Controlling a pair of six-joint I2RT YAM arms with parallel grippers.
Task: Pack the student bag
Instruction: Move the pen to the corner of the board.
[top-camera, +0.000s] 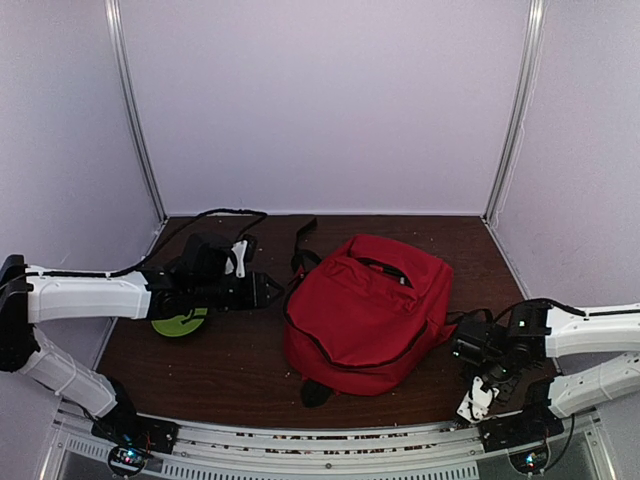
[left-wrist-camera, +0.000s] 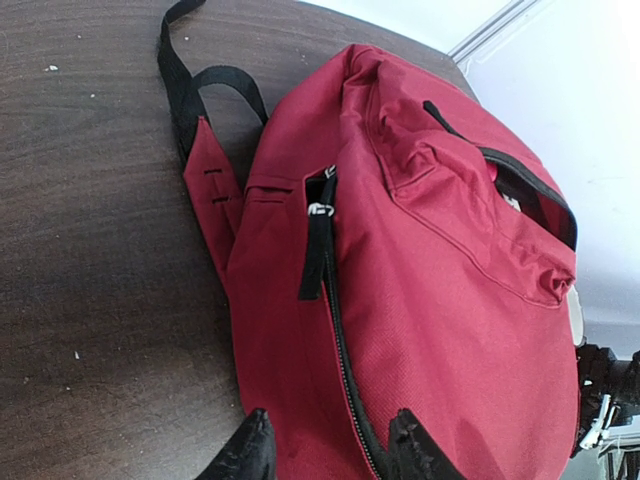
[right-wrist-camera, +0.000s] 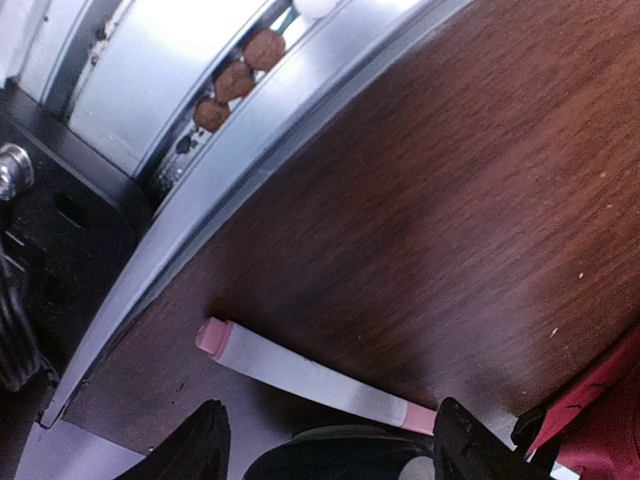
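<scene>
Can't read any brand, label or text anywhere. The only candidate is a tiny white scrap (left-wrist-camera: 512, 203) showing inside the bag's open top pocket, upper right of the L wrist cam, and it's too small to make out. Counting: 1 student bag (top-camera: 365, 305), red, lying flat at centre of the top cam on the dark wood table (top-camera: 230, 370). 1 black zip pull (left-wrist-camera: 316, 250) is hanging mid-frame in the L wrist cam, w/ the zip line running down to the bottom edge. 1 black strap loop (left-wrist-camera: 195, 95) is lying at upper left of that frame. 1 green disc (top-camera: 180, 323) is lying at left of the top cam, partly under my L arm. 1 white marker (right-wrist-camera: 300, 375) w/ a pink cap at one end and a pinkish band near the other is lying on the table in the lower half of the R wrist cam, near the table edge. 3 small brown round bits (right-wrist-camera: 235, 80) are sitting in the metal rail (right-wrist-camera: 130, 95) at upper left there. I'm holding my left gripper (left-wrist-camera: 332, 420) at bottom centre of the L wrist cam, fingers moderately apart, nothing btwn them, tips over the bag's zip side; can't tell if they're touching fabric. I'm holding my right gripper (right-wrist-camera: 330, 410) at the bottom of the R wrist cam, fingers spread wide, gripping a black rounded object, the marker lying just past the tips. In the top cam it's sitting lower right, near the bag.
</scene>
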